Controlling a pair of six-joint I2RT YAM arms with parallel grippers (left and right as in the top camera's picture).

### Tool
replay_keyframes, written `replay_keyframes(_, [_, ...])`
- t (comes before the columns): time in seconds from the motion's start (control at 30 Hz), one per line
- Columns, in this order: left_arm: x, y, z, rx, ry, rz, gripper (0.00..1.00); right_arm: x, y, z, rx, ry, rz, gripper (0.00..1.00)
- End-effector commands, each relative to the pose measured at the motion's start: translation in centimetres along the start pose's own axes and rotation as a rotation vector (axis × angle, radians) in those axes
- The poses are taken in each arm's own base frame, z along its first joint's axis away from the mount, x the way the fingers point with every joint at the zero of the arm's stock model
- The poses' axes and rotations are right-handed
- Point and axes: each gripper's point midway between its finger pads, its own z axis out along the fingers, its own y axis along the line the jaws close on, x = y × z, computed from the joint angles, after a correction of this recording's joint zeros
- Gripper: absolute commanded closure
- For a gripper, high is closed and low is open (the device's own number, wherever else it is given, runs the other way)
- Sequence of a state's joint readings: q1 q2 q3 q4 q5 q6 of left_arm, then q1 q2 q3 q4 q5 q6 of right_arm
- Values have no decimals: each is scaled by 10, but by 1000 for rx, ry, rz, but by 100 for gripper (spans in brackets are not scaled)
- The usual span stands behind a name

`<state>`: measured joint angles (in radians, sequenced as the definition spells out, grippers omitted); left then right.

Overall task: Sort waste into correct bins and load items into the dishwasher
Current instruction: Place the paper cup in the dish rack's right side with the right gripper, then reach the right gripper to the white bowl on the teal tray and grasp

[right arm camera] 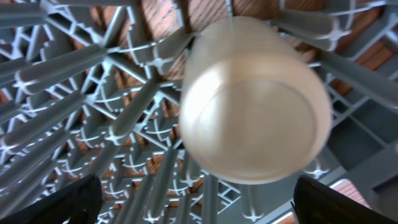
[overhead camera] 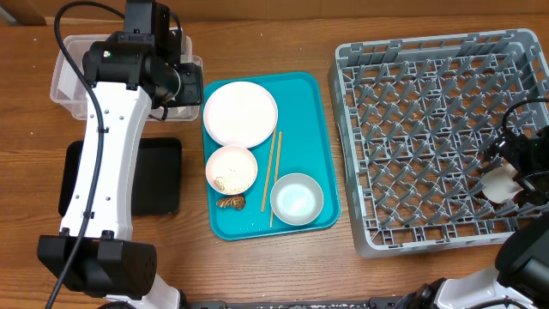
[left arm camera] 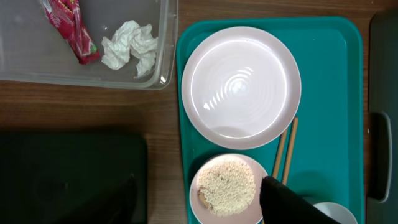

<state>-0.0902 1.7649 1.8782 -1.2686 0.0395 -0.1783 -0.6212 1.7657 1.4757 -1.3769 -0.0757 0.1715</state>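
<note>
Overhead view: the grey dish rack (overhead camera: 412, 103) occupies the right side of the table. The teal tray (overhead camera: 309, 112) lies at centre, just beside the rack. The clear tub (overhead camera: 64, 81) stands at the far left. The black tray (overhead camera: 163, 176) lies on its near side. The left arm partly covers both.

The white plate (overhead camera: 240, 113) fills the far end of the teal tray. The rice bowl (overhead camera: 232, 169) sits just beside the plate, and the empty bowl (overhead camera: 297, 198) sits in the near right corner. The chopsticks (overhead camera: 274, 176) lie lengthwise between the two bowls.

The left gripper (left arm camera: 199, 202) hangs above the tub's right edge, jaws released and holding nothing.

The right gripper (right arm camera: 196, 183) is over the rack's right edge with its fingers (right arm camera: 342, 205) spread. No contact shows with the small cup (right arm camera: 255, 99). The cup is blurred, above the pegs, base toward the wrist camera.

The red wrapper (left arm camera: 68, 28) and the tissue (left arm camera: 130, 43) lie inside the tub. Rice (left arm camera: 227, 183) fills its bowl. Brown scraps (overhead camera: 230, 202) rest on the teal tray beside that bowl.
</note>
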Motion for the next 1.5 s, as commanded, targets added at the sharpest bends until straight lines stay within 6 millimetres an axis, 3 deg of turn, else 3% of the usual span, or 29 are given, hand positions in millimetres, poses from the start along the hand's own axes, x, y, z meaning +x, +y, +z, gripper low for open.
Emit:
replay_keyframes(0.0, [1,1,-4,-12,-2,10,32,-4,7,-6,-42,-17,4,0])
replay_keyframes(0.13, [5,2,-4,-15,14,9,28,-5,25,-34,-138,-83,-39,0])
replay_keyframes(0.27, [9,2,-4,-17,30,9,28,1,61,-88,-274,-218,-178,0])
replay_keyframes(0.37, [11,3,-4,-19,40,8,28,22,98,-121,-362,-291,-338,0])
replay_keyframes(0.5, [12,3,-4,-19,43,8,27,59,142,-130,-394,-293,-508,0])
replay_keyframes(0.63, [15,3,-4,-22,55,8,27,114,188,-115,-407,-205,-710,0])
replay_keyframes(0.67, [15,3,-4,-23,58,8,27,142,206,-105,-402,-158,-801,0])
replay_keyframes(0.93, [15,3,-4,-22,59,8,27,234,243,-54,-281,36,-1045,0])
replay_keyframes(1.2, [15,3,-4,-23,58,8,27,269,245,12,-44,137,-1068,0])
replay_keyframes(1.47, [15,3,-4,-23,58,8,26,278,226,73,40,217,-1017,0])
